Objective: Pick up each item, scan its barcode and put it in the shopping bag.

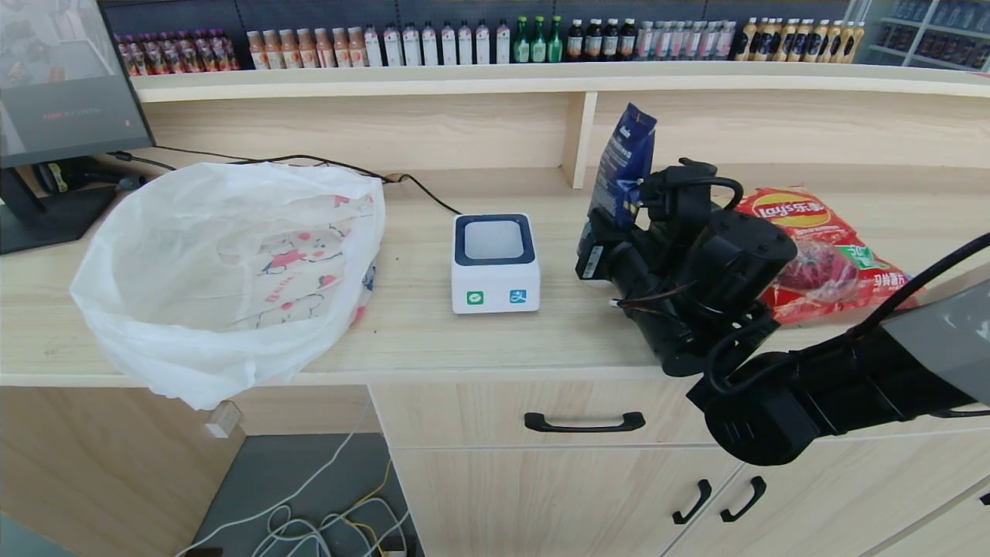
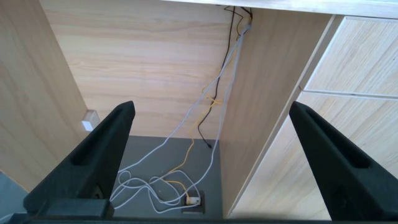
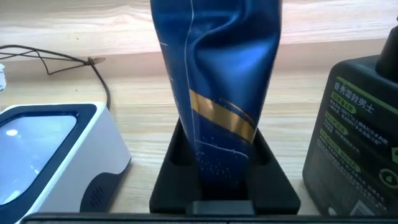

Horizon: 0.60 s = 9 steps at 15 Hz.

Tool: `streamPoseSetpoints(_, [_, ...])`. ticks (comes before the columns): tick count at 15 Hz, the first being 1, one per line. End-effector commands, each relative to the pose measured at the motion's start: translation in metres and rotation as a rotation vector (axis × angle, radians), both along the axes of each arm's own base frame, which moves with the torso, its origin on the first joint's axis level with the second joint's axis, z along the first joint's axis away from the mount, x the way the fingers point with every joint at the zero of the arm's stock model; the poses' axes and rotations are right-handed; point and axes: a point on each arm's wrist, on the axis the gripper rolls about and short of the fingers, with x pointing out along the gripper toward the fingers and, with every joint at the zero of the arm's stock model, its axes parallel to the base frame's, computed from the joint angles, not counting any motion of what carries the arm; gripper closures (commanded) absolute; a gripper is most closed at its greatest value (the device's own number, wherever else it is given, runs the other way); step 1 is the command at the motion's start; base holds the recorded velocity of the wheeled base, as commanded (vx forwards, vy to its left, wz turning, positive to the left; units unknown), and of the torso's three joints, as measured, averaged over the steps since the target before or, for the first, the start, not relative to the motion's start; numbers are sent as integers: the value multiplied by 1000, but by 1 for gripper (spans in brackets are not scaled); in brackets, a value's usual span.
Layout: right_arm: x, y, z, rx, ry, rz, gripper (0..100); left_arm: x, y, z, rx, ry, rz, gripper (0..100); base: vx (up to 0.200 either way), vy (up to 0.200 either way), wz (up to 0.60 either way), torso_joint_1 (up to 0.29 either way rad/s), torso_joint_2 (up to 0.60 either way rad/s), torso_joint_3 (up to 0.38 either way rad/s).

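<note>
Right arm (image 1: 812,387): nearest item, black, crossing the front edge of the counter (image 1: 418,340) from the right. Right jaws: closed on the lower part of the blue pouch (image 1: 623,166), which stands upright between them over the counter, creased at mid-height with a gold band (image 3: 217,81). Left jaws: spread wide with nothing between them, held low in front of the open recess under the counter. Cables (image 2: 186,162): white, yellow and black, hanging down the recess and lying loose on the grey floor (image 1: 309,510). Drawer handle (image 1: 584,422): black, on the wooden front below the counter. Shopping bag (image 1: 224,263): white plastic with a cartoon print, mouth open, on the left of the counter and sagging over its front edge. Scanner (image 1: 495,263): white box with a dark-framed window on top, mid-counter, between bag and pouch and apart from both (image 3: 50,155). Black bottle (image 3: 354,137): green-printed label, just beside the pouch. Chips bag (image 1: 820,247): red, lying flat to the right behind the arm. Monitor (image 1: 62,77): far left, on a stand. Bottles (image 1: 495,42): a long row on the shelf behind.
</note>
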Motion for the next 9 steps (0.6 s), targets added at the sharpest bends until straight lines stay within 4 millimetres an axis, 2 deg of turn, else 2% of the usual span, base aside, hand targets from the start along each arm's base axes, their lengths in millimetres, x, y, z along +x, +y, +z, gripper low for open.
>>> streamPoseSetpoints(1, [0, 0, 0, 1, 1, 1, 100, 0, 0, 0, 0, 0, -1, 0, 0, 0, 0, 0, 0, 0])
streamPoseSetpoints(7, [-3, -2, 7, 14, -17, 1, 100, 0, 0, 0, 0, 0, 1, 0, 0, 0, 0, 0, 0, 0])
streamPoseSetpoints(9, [-11, -4, 20, 36, -51, 10, 100, 0, 0, 0, 0, 0, -1, 0, 0, 0, 0, 0, 0, 0])
